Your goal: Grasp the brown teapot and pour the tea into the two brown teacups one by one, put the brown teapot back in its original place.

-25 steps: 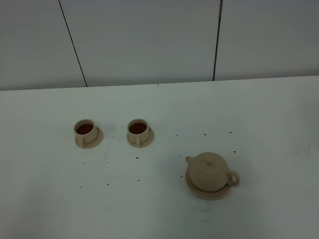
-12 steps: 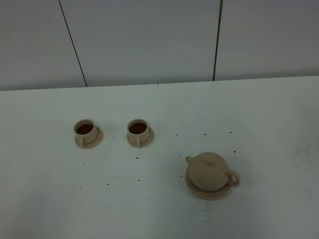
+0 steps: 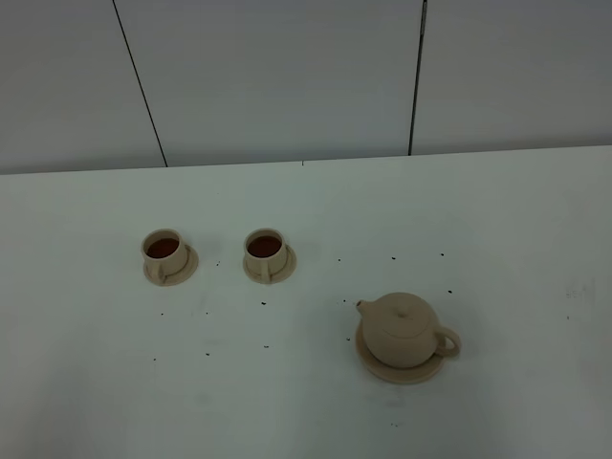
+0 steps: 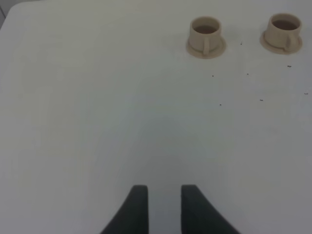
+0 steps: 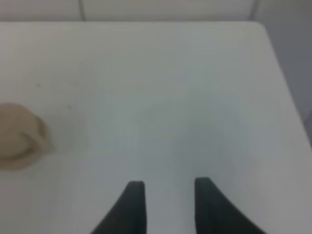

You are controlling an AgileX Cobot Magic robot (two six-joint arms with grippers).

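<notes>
Teapot (image 3: 403,330) sits upright on its saucer (image 3: 397,368), lid on, toward the front right part of the tabletop (image 3: 306,402), spout pointing left and loop handle to the right. From my right wrist it shows only as a tan blur (image 5: 17,139) at the frame's edge, well apart from my right gripper (image 5: 165,187). That gripper hangs over bare tabletop near the right edge, its two dark fingers (image 5: 134,204) parted with a clear gap between them and nothing in it.

Two cups stand side by side left of the middle, each on a small saucer, both holding dark reddish-brown tea: the left cup (image 3: 163,251) and the right cup (image 3: 265,250). Their little handles face the front edge. From my left wrist both appear, left cup (image 4: 205,33) and right cup (image 4: 284,29), well apart from my left gripper (image 4: 164,190), whose fingers (image 4: 136,209) stand a narrow gap apart over empty white surface, gripping nothing.

Small dark specks (image 3: 263,303) dot the tabletop between the cups and the teapot.
</notes>
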